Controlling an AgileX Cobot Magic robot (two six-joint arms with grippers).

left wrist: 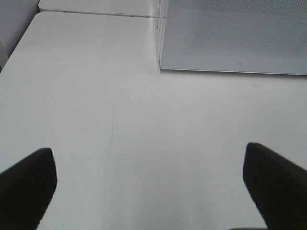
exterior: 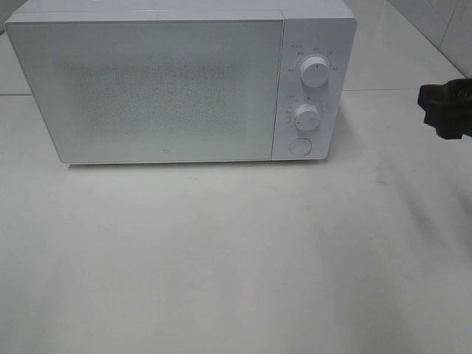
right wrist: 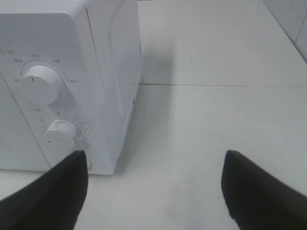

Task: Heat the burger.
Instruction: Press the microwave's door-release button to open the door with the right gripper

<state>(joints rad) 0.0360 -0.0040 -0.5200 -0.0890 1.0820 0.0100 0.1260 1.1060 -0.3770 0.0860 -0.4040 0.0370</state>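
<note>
- Left claw (left wrist: 147,160) spread wide, empty, over the white table (left wrist: 96,105); right claw (right wrist: 154,165) wide too, holding nothing.
- Burger nowhere in sight, maybe behind the shut microwave (exterior: 147,81) door, I can't tell.
- Next, I reckon: right claw reaches for the round button (exterior: 300,146) under the dials (exterior: 316,74).
- Dial lettering too small to read.

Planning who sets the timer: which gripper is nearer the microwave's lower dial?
Right. The right gripper hovers beside the lower dial; the left gripper is off the far corner of the door.
</note>
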